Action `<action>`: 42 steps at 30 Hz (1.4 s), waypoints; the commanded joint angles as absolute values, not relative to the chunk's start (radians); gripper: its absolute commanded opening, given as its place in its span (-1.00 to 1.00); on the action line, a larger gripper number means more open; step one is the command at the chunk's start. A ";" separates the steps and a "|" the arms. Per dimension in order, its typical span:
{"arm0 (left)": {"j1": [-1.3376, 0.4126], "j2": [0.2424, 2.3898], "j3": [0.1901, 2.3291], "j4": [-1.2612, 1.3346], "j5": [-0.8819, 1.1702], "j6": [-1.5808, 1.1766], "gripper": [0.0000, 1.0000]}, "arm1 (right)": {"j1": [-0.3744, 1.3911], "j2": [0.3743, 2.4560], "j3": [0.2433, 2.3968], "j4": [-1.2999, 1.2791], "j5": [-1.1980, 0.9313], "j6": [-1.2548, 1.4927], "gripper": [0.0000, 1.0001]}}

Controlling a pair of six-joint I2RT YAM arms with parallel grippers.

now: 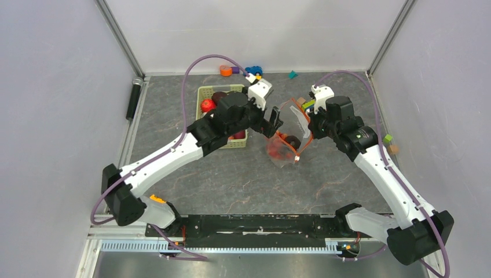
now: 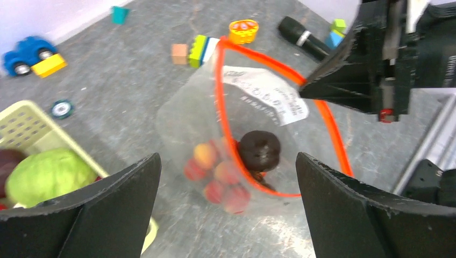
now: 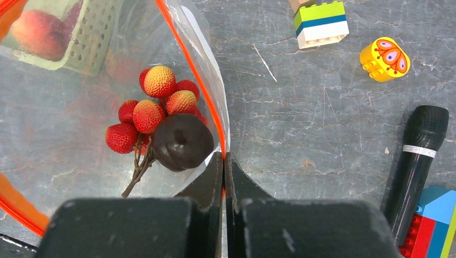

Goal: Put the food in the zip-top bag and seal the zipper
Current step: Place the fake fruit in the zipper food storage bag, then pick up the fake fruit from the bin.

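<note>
zipper (image 3: 200, 91) pinched in right gripper (image 3: 223, 161); bag (image 2: 183, 118) beneath splayed left gripper (image 2: 227, 160).

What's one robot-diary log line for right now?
left gripper: open, facing zip-top bag mouth | right gripper: shut on bag rim | in bag: red lychees, dark purple piece | zipper: unsealed
</note>
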State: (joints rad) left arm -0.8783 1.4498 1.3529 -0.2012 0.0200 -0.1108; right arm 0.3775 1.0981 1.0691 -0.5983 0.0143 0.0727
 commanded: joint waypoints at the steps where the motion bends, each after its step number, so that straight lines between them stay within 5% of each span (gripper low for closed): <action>1: -0.862 1.326 1.289 -0.194 -0.190 -0.084 0.99 | 0.373 1.072 1.077 -0.573 0.003 0.058 -1.00; 16: -0.458 1.357 1.236 -0.488 -0.120 -0.442 0.99 | 0.374 1.083 1.078 -0.574 0.003 0.063 -1.00; 42: -0.378 1.713 1.274 -0.519 -0.007 -0.419 0.99 | 0.374 1.081 1.063 -0.583 0.046 0.064 -1.00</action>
